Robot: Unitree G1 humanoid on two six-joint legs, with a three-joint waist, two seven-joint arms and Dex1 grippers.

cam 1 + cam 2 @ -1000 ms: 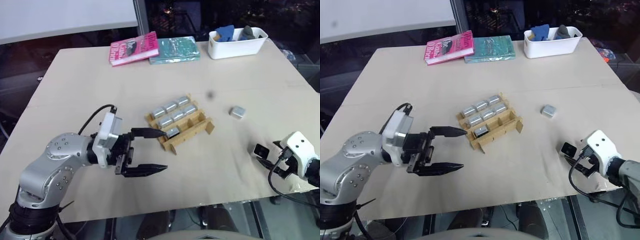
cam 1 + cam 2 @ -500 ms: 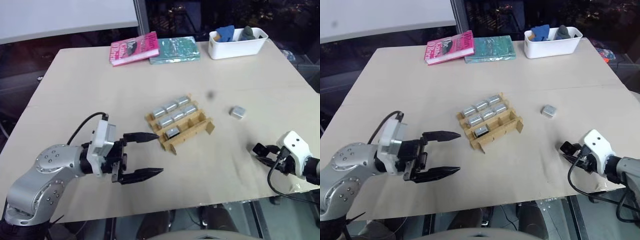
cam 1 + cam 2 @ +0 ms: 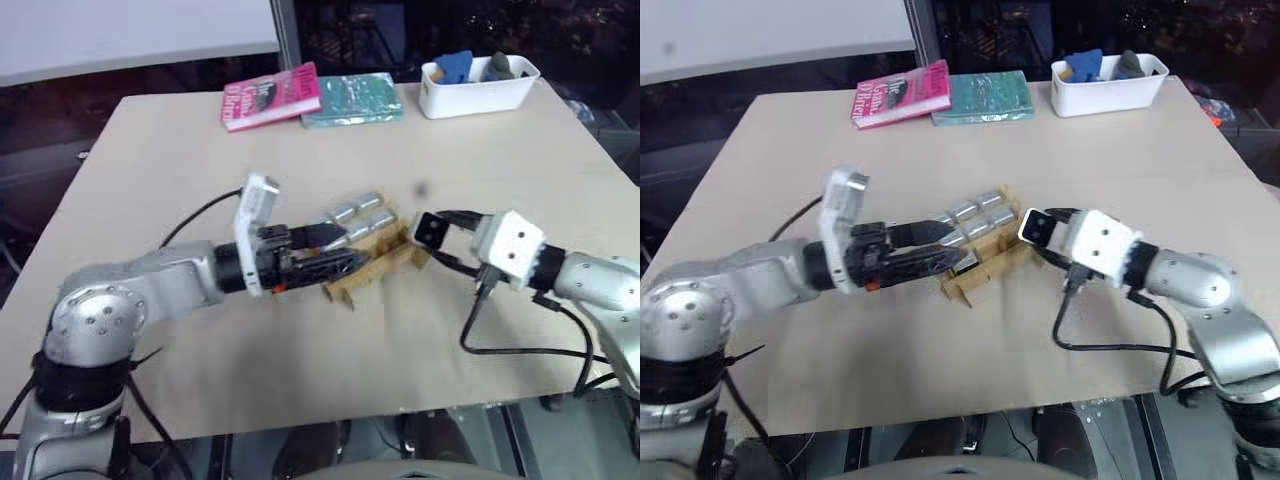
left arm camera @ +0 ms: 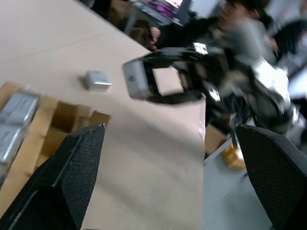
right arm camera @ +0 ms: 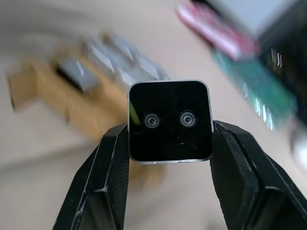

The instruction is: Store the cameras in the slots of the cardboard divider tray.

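Now, right gripper (image 5: 169, 143): fingers clamped on the two sides of a camera (image 5: 169, 120), black lens face turned toward the wrist; gripping the narrow sides leaves the lower edge free to drop into a slot.
Held camera, place: just beside the cardboard divider tray (image 3: 385, 258), at its right end, above the table (image 3: 160, 170).
Left gripper (image 3: 330, 250): fingers spread wide, holding nothing, lying level over the tray's left part; likely there to take the held camera from the right gripper; I cannot tell if it touches the tray.
Tray contents: stored cameras (image 3: 974, 209) sit in the far rows; empty compartments show nearer the right end.
Loose camera (image 4: 98, 80): on the table beyond the tray's right end, well apart from it.
White bin (image 3: 478, 86): far from the tray, at the table's back edge.
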